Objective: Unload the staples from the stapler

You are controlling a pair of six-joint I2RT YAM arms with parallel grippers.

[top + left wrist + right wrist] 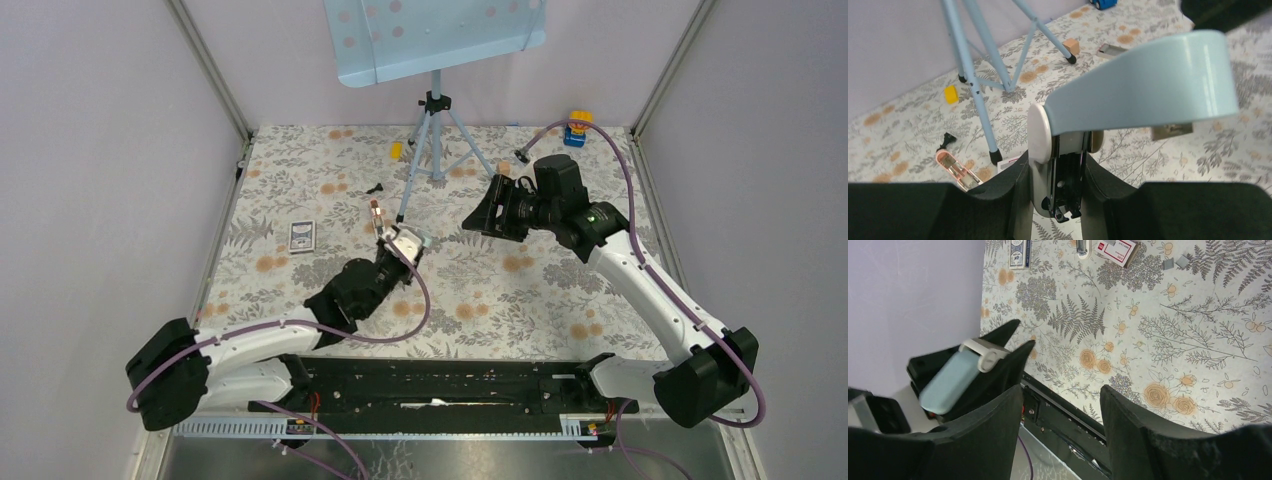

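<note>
Here the left gripper is over the middle of the flowered table. Its fingers are partly closed and press from both sides on the base of the stapler. The stapler is pale blue with a white hinge. Its top arm is swung up, away from the black channel below, and whether staples are inside this channel I cannot tell. The right gripper hangs in the air, apart from the stapler, with its fingers spread wide and nothing between them. On the table lie a red-and-white box and, just beside it, two short grey pieces that look like staples. A small pink object lies near a foot of the blue tripod.
</note>
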